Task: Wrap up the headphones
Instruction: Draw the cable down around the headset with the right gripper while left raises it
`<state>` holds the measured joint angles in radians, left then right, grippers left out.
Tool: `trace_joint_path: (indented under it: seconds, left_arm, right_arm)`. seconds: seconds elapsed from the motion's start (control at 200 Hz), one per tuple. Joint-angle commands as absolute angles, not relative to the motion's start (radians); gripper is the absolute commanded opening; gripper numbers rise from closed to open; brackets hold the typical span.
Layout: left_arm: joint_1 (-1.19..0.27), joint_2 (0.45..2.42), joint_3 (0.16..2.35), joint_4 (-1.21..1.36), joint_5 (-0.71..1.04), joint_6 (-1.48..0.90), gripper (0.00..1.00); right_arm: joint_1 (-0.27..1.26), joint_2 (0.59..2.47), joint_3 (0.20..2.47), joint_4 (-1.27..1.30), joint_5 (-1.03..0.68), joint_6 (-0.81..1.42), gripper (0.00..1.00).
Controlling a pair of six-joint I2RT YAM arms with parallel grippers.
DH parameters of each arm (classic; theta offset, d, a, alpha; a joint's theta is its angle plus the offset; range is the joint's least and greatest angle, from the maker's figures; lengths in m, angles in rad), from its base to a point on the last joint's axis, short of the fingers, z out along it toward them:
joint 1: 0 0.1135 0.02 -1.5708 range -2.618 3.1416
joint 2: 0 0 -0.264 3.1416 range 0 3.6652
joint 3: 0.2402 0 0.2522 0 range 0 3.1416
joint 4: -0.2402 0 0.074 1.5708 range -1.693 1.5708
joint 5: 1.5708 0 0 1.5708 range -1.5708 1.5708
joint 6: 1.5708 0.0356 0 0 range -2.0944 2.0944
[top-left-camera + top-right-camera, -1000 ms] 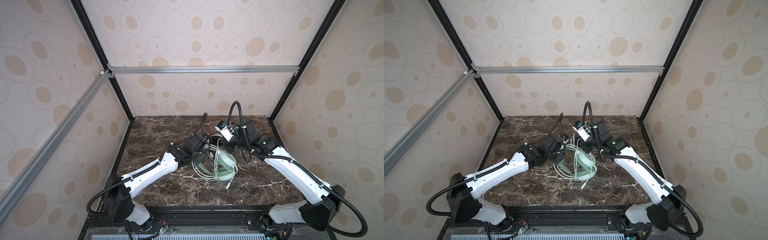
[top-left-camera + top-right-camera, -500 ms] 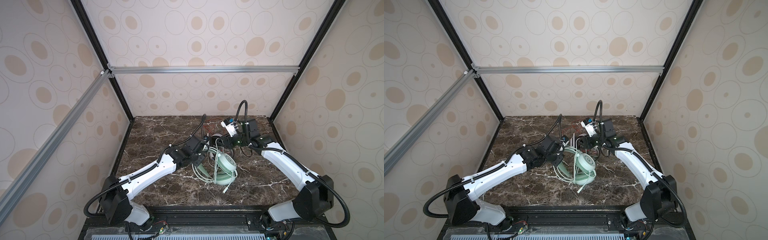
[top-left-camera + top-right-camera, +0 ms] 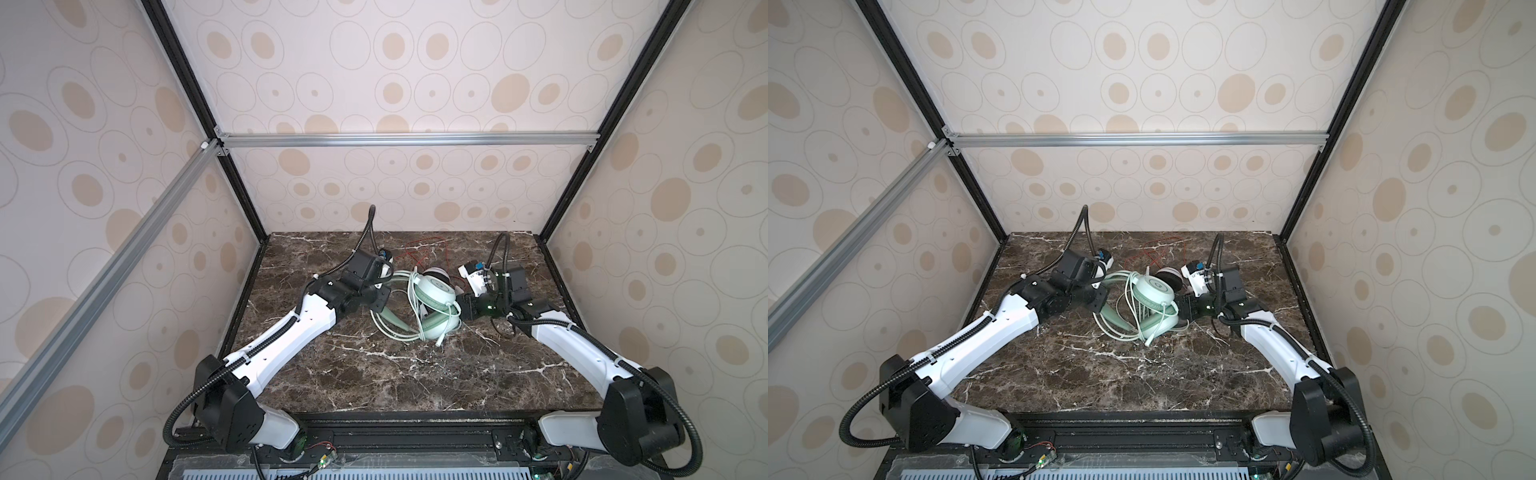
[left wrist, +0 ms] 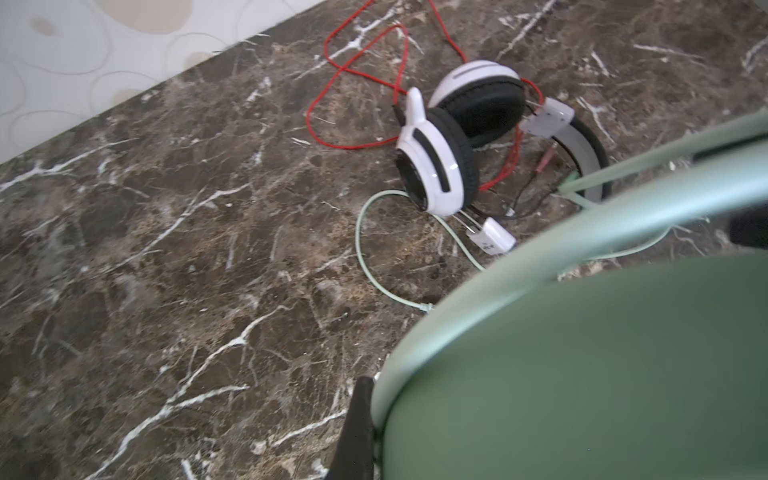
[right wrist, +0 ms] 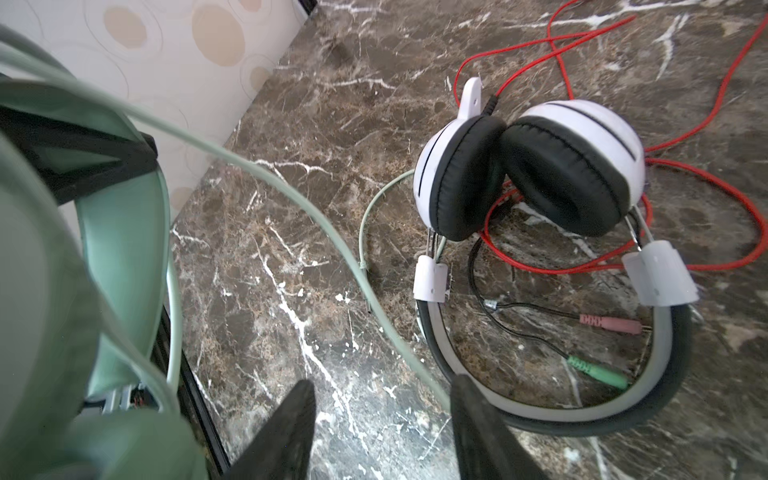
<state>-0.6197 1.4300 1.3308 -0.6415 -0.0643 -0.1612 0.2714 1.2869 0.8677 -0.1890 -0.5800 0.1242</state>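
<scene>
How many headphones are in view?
2. The mint-green headphones are held above the middle of the table; the white-and-black headphones lie just behind them, partly hidden in both top views.

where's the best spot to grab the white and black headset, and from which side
Likely the grey headband of the white-and-black headset, from above: a thin arc lying low on the marble, away from the ear cups. Close across its width, clear of the plugs.

Between left gripper (image 3: pixel 381 300) and right gripper (image 5: pixel 382 382), the near headset (image 3: pixel 434 291) hangs from the left one above the counter (image 3: pixel 374 374); the far headset (image 3: pixel 436 273) lies just beyond, cable (image 4: pixel 405 58) trailing farther.
</scene>
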Motion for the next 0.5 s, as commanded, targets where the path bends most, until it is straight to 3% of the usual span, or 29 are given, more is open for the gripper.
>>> trace_joint_path:
  seconds: [0.0,0.49]
  left_arm:
    - [-0.599,1.401,1.451,-0.666,-0.138,-0.229,0.0]
    - [-0.56,1.441,1.653,-0.696,-0.179,-0.227,0.0]
  right_arm:
    - [0.249,1.236,0.802,-0.109,-0.578,0.174,0.57]
    - [0.275,1.158,0.558,0.141,-0.572,0.286,0.56]
